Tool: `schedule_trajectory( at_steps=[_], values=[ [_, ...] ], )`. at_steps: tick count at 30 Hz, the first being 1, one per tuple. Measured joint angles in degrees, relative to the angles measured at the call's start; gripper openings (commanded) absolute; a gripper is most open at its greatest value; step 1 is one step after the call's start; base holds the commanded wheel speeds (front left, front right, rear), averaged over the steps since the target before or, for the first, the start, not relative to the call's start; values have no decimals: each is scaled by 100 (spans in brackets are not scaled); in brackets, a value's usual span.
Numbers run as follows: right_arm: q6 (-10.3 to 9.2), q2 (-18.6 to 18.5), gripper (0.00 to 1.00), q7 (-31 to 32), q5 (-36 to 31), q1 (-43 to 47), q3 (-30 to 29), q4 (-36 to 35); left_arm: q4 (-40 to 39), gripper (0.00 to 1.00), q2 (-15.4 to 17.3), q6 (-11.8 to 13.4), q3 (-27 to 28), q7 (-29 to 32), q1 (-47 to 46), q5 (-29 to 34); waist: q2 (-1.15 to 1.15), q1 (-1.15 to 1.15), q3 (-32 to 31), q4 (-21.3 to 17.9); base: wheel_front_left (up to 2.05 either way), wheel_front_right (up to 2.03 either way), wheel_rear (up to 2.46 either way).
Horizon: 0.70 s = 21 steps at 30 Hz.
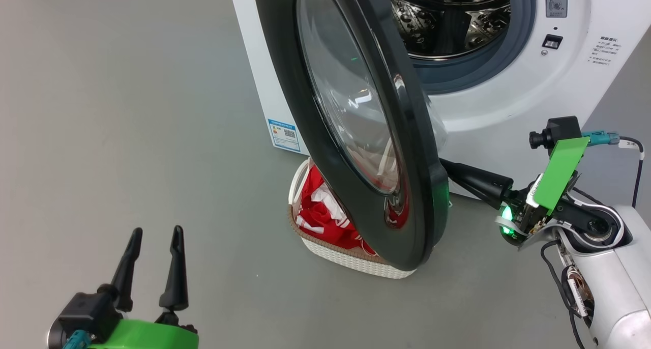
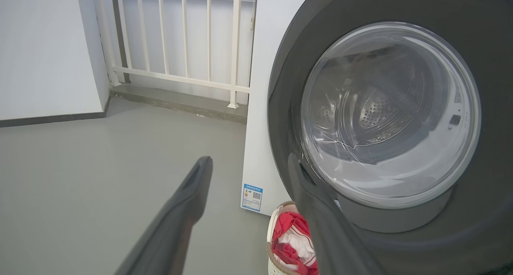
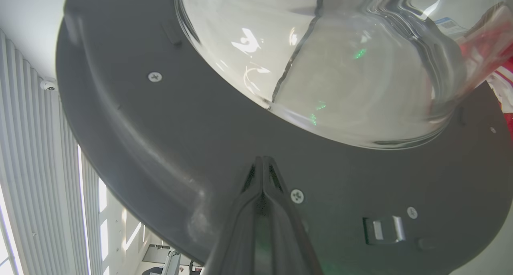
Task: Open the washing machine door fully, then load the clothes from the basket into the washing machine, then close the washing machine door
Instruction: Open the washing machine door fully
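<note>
The washing machine [image 1: 508,99] stands at the back, its steel drum showing. The washing machine door [image 1: 356,125], black-rimmed with a glass bowl, is swung partly out and hangs over the basket [image 1: 351,255]. Red clothes [image 1: 325,211] with white stripes lie in the basket. My right gripper [image 3: 262,160] is shut, with its tips pressed against the inner face of the door [image 3: 168,130] near the rim. My left gripper [image 1: 155,234] is open at the lower left, well away from the door [image 2: 392,118], with nothing between its fingers. The left wrist view takes in the basket [image 2: 274,243] and clothes [image 2: 292,239].
Grey floor [image 1: 112,135] spreads to the left and front of the machine. A blue label [image 1: 284,134] sits low on the machine's front. A white railing [image 2: 180,42] and a wall [image 2: 44,50] stand behind to the left.
</note>
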Motion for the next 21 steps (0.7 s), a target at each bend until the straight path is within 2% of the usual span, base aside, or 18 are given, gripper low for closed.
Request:
schedule_trajectory(
  at_steps=[15,16,17,20,21],
  values=[
    [0,99,0,27,-111,40,-119,0,1,100,0,-1,23,0,23,0,0,0,-44,-142,0,0,0],
    [0,110,4,13,-111,40,-137,0,1,100,0,-1,23,0,23,0,0,0,-47,-164,0,0,0],
    [0,120,18,9,-112,40,-153,0,1,100,0,-1,22,0,23,0,0,0,-52,-190,0,0,0],
    [0,140,48,-26,-180,40,-205,-14,1,100,1,-1,22,0,29,0,0,0,-66,-277,0,0,0],
    [0,145,76,-68,-235,40,-220,-26,1,100,1,-1,21,0,40,0,0,0,-70,-310,0,0,0]
  ],
)
